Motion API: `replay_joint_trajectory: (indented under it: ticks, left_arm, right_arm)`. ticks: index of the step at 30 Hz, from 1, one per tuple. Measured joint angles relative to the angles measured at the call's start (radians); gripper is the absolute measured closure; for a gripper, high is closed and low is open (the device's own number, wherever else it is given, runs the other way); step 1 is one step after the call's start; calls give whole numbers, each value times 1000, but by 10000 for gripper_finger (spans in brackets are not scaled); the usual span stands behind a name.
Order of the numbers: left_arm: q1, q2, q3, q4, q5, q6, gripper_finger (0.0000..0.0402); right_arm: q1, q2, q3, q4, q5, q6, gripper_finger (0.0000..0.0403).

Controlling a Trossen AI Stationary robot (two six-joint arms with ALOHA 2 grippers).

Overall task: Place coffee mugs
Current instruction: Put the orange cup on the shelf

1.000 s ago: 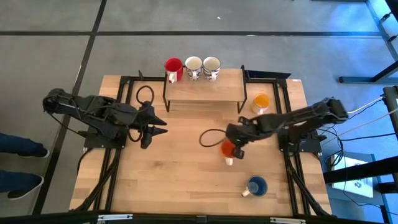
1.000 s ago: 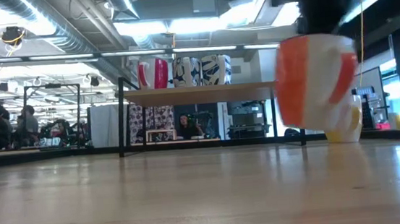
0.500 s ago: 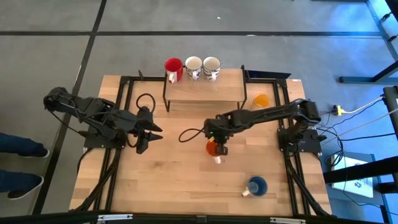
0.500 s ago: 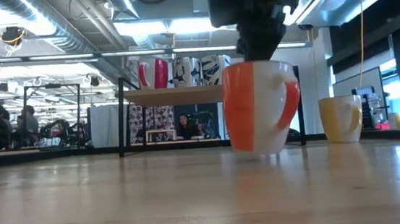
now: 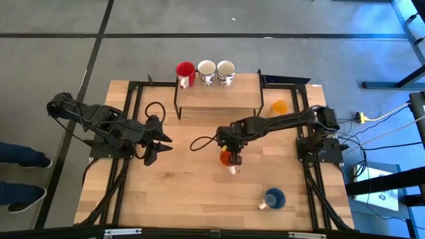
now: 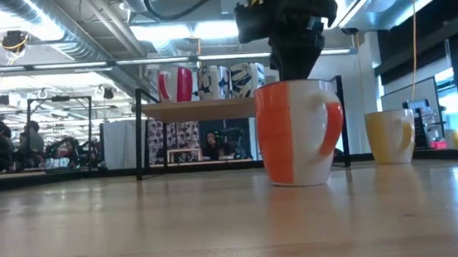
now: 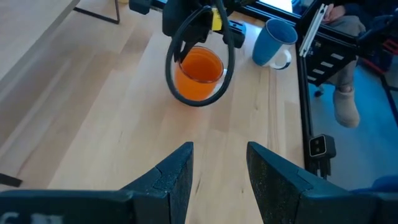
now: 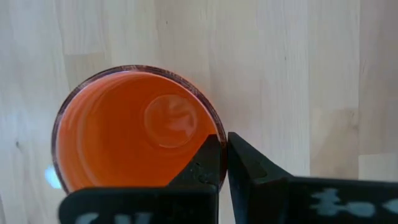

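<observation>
We see a glossy orange-red ceramic mug (image 6: 296, 133) with a white side, a yellow-orange mug (image 6: 391, 137), a blue mug (image 5: 273, 198), a red mug (image 5: 184, 71), and two white mugs with dark blue patterning (image 5: 216, 70).

Wooden table (image 5: 179, 192), orange-red mug (image 5: 227, 158), blue mug (image 5: 273, 198), yellow-orange mug (image 5: 279, 107), shelf (image 5: 219, 94)

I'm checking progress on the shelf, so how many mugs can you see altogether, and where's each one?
6. Red mug and two patterned white mugs on the shelf; yellow-orange mug beside it; orange-red mug mid-table, pinched by the right gripper; blue mug near the front.
</observation>
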Motion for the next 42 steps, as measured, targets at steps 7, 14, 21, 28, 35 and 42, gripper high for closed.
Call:
replay_joint_trajectory:
  ticks: [7, 14, 21, 28, 35, 42]
  left_arm:
    - [0, 0, 0, 0, 1, 16, 257]
    - [0, 0, 0, 0, 2, 16, 257]
    - [0, 0, 0, -1, 3, 27, 257]
    - [0, 0, 0, 0, 4, 79, 257]
    - [0, 0, 0, 2, 2, 157, 257]
    - [0, 0, 0, 12, -4, 182, 257]
  right_arm:
    - [2, 5, 0, 3, 0, 25, 380]
    - [2, 7, 0, 1, 0, 39, 354]
    - [5, 7, 192, -185, -52, 123, 309]
    - [142, -18, 366, -359, 4, 380, 288]
    - [374, -8, 351, -333, 214, 903, 264]
    - [525, 44, 313, -303, 472, 1288, 164]
